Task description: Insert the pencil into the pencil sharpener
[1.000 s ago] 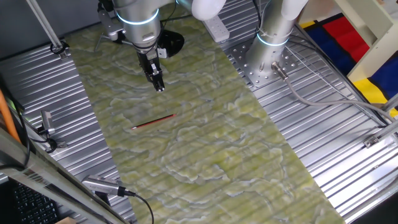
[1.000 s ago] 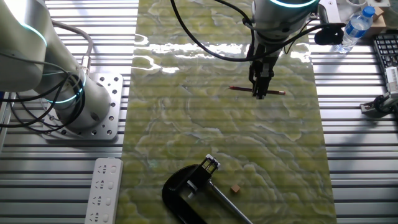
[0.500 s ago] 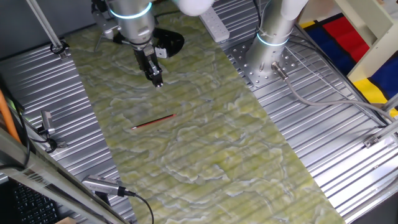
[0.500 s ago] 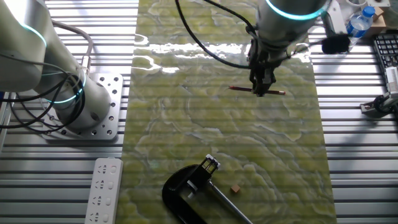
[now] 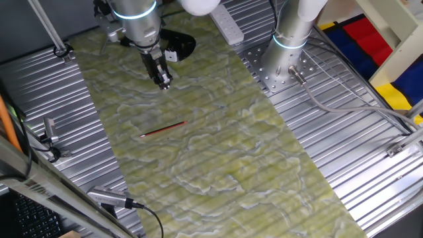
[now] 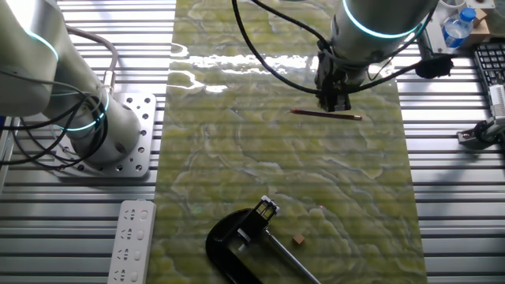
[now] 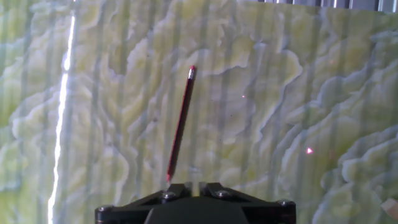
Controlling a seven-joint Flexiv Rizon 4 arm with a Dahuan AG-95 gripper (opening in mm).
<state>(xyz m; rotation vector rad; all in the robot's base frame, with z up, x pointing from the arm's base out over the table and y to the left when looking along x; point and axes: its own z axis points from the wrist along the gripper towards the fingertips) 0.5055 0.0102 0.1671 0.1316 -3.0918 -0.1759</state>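
Note:
The red-orange pencil [image 5: 162, 129] lies flat on the green marbled mat; it also shows in the other fixed view [image 6: 325, 114] and the hand view [image 7: 180, 124]. My gripper [image 5: 163, 82] hangs above the mat, a little beyond the pencil toward the sharpener, with its fingers together and nothing between them. It also shows in the other fixed view [image 6: 333, 105] and at the bottom edge of the hand view [image 7: 193, 186]. The glossy black pencil sharpener [image 5: 180, 44] sits on the mat behind the arm, partly hidden; it shows fully in the other fixed view [image 6: 233, 243].
A white power strip [image 5: 228, 26] lies beside the mat near the arm's base [image 5: 281, 66]. A small brown cube [image 6: 299, 238] sits next to the sharpener. A water bottle [image 6: 456, 28] stands off the mat. An orange pole [image 5: 6, 125] is at the left edge.
My gripper has barely moved but has shut, still empty. The pencil has not moved.

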